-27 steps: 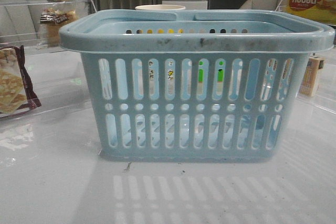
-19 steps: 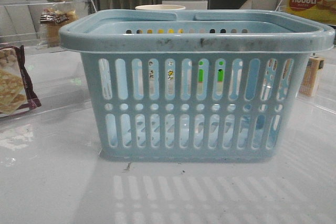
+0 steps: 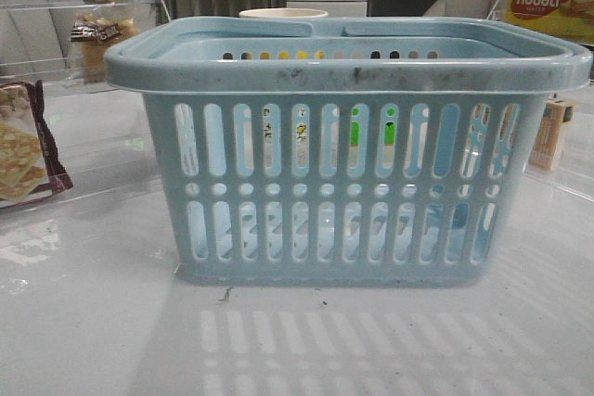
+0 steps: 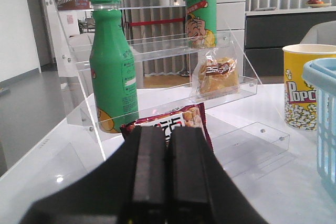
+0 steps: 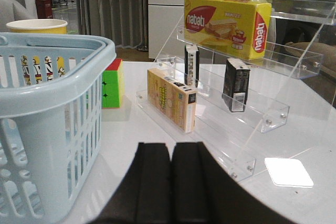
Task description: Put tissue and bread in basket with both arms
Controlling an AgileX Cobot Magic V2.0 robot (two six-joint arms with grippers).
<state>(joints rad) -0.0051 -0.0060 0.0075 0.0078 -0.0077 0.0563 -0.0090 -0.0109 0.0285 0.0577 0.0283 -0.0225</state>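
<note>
The pale blue slotted basket point(image 3: 343, 183) stands mid-table; its rim also shows in the right wrist view point(image 5: 52, 87) and its edge in the left wrist view point(image 4: 323, 129). The clear-wrapped bread point(image 4: 215, 74) stands on a clear acrylic shelf, seen at the far left in the front view point(image 3: 97, 39). The black tissue pack point(image 5: 236, 85) stands upright on the right acrylic shelf. My left gripper point(image 4: 168, 132) is shut and empty, pointing at the left shelf. My right gripper point(image 5: 171, 148) is shut and empty, between the basket and the right shelf. Neither gripper shows in the front view.
A maroon-edged cracker packet point(image 4: 173, 121) lies just beyond my left fingers. Green bottles point(image 4: 113, 66) and a popcorn cup point(image 4: 304, 90) stand nearby. The right shelf holds a yellow Nabati box point(image 5: 231, 19), a tan carton point(image 5: 170, 98) and another dark pack point(image 5: 191, 65). A colour cube point(image 5: 111, 83) sits behind the basket.
</note>
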